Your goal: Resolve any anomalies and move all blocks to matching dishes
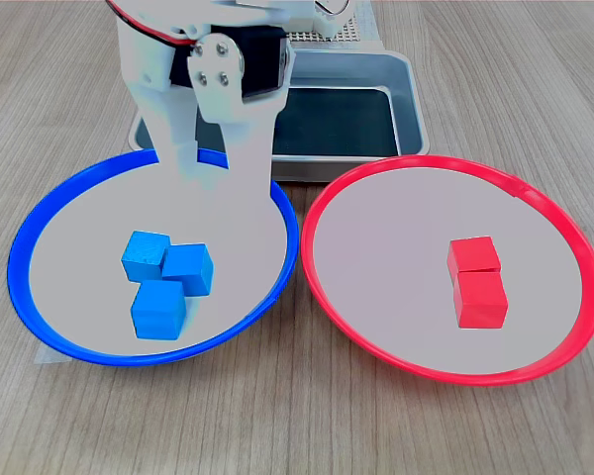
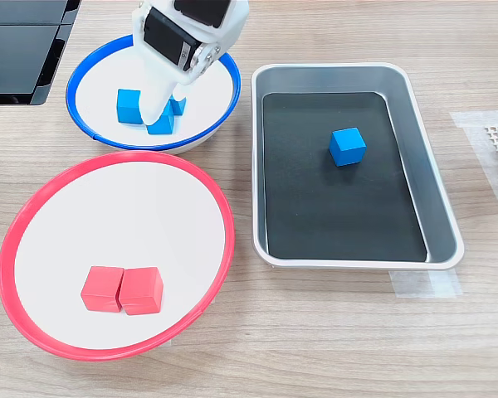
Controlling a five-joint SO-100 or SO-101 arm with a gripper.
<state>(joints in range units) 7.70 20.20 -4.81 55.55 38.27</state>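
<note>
3 bright blue matte cubes (image 1: 165, 280) are clustered in the blue-rimmed round dish (image 1: 40, 223); 2 red cubes (image 1: 476, 282) sit touching in the red-rimmed round dish (image 1: 564, 233). In the second exterior view, 1 blue cube (image 2: 347, 146) is seen in the grey metal tray (image 2: 436, 174). The white gripper (image 1: 213, 163) is held over the blue-rimmed dish's far side; its jaw spacing cannot be told.

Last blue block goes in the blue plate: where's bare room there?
Bare floor along the blue plate rim at the first exterior view's left and near edge. Crowded: three blue blocks clustered at centre, arm over the far rim.
</note>
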